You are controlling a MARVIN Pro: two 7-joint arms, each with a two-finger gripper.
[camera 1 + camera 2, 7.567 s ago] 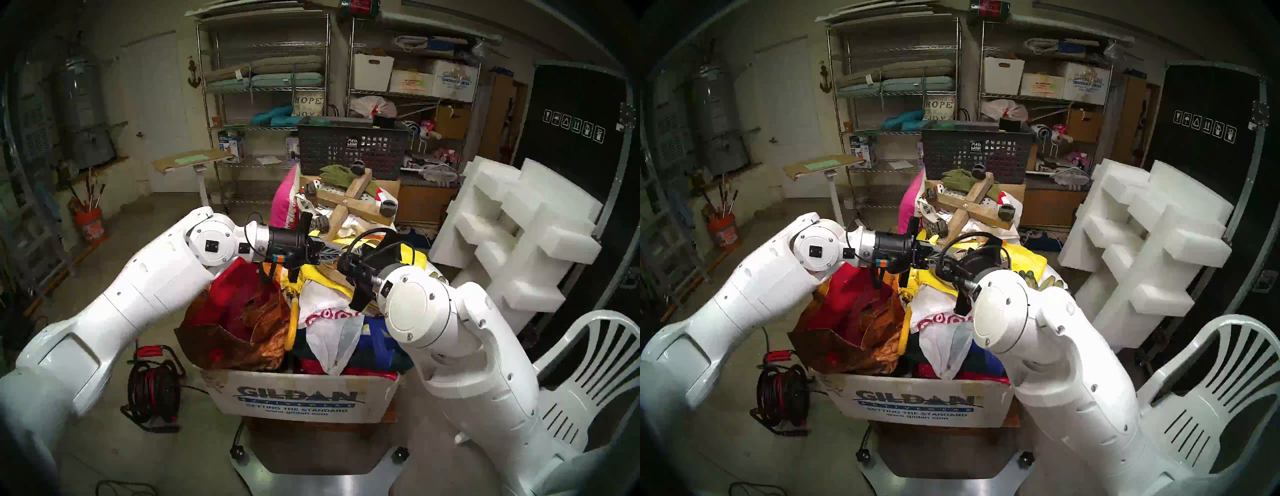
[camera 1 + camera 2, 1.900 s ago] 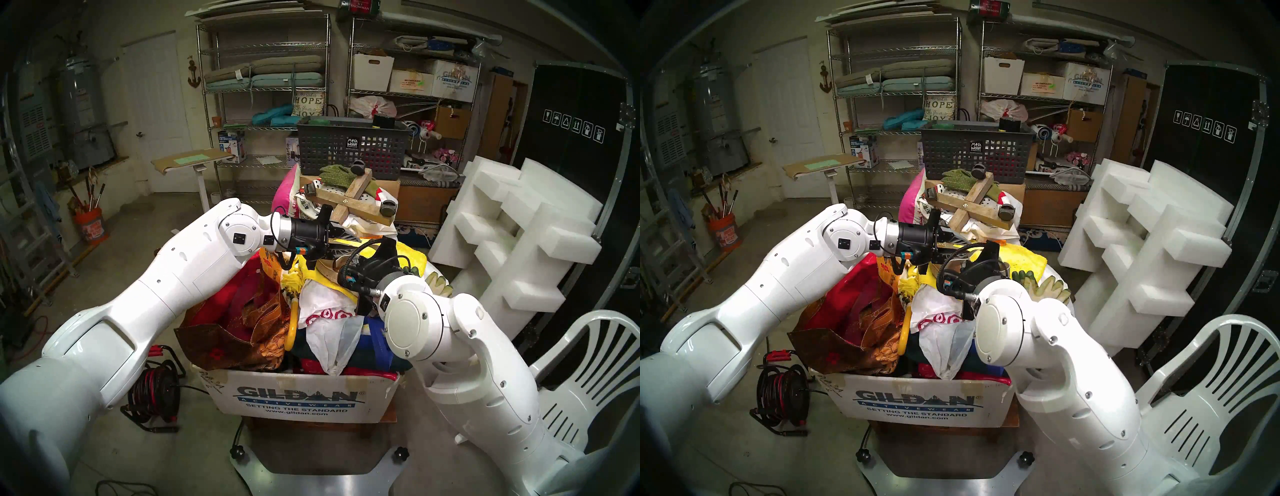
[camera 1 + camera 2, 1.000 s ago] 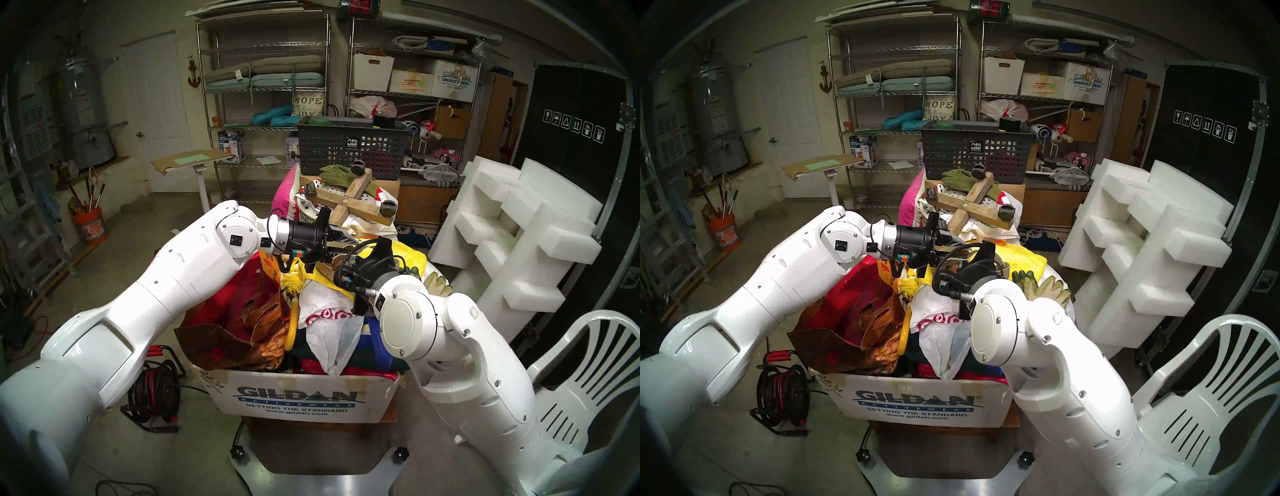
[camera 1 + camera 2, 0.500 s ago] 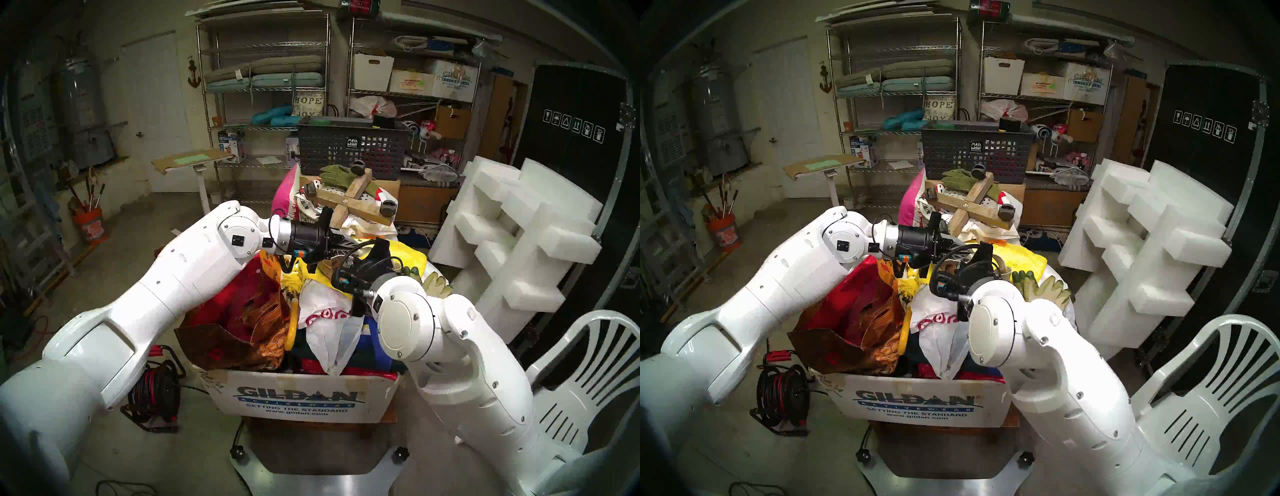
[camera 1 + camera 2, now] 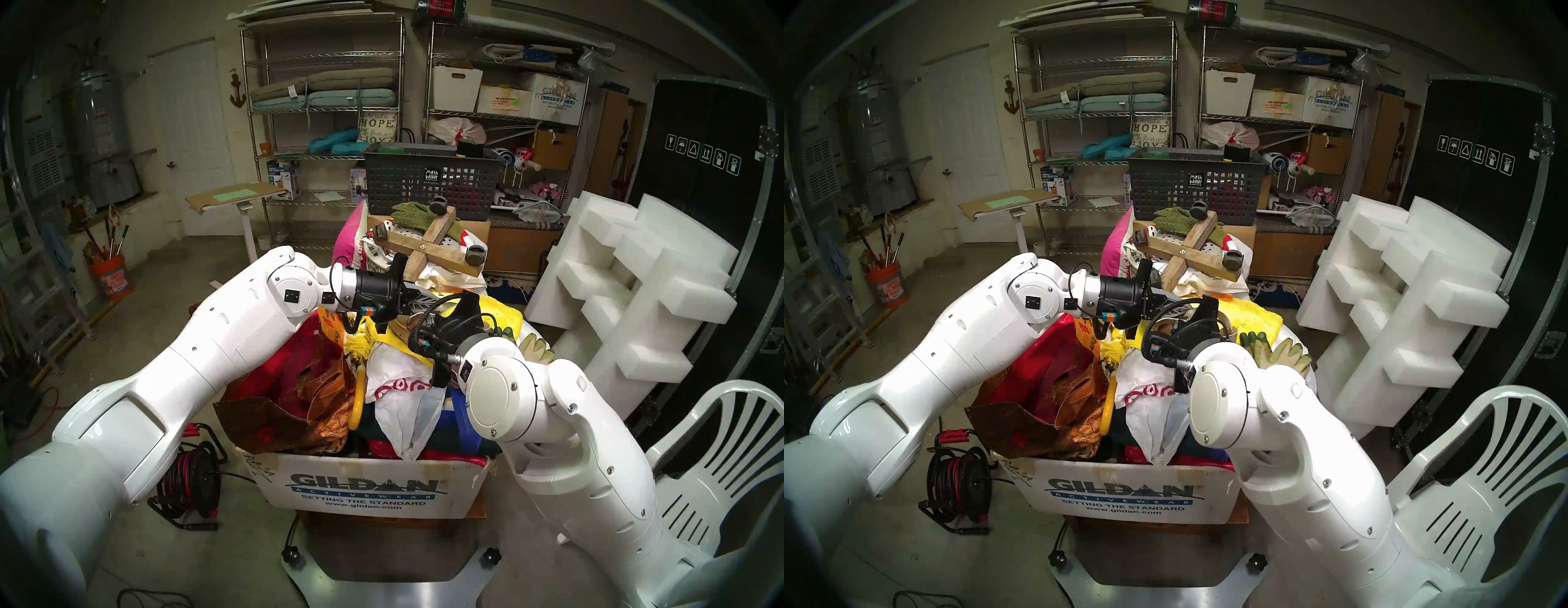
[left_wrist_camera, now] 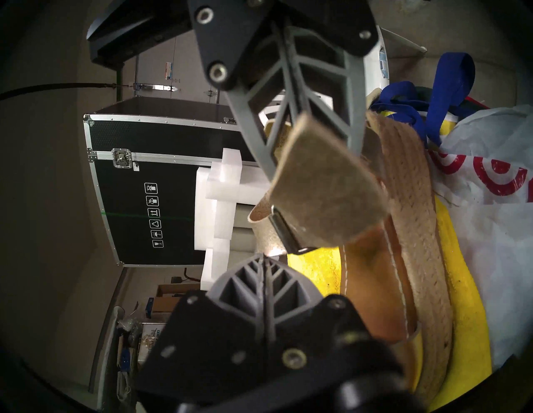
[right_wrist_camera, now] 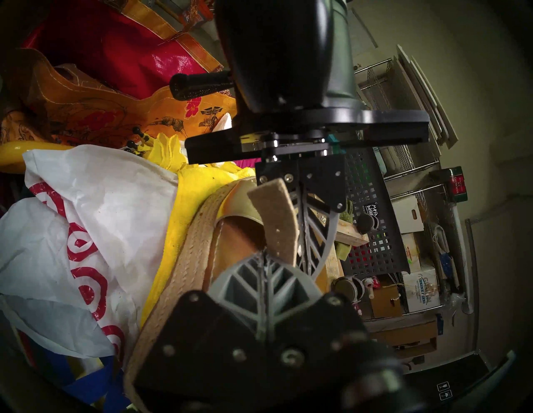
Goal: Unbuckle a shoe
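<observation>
Our left end effector (image 6: 264, 256) is clamped on the gold strap (image 6: 266, 239) of the jute-soled tan sandal (image 6: 409, 230); our right end effector (image 7: 264, 253) pinches the strap's perforated end (image 7: 278, 219). The sandal lies on yellow cloth (image 6: 314, 271).

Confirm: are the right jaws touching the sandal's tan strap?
Touching. The right wrist view shows the right gripper shut on the tan perforated strap of the jute-soled sandal.

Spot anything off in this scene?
Yes: the shoe lies on a yellow sheet atop an overstuffed box, its strap sticking up. A caster dolly sits upside down behind.
</observation>
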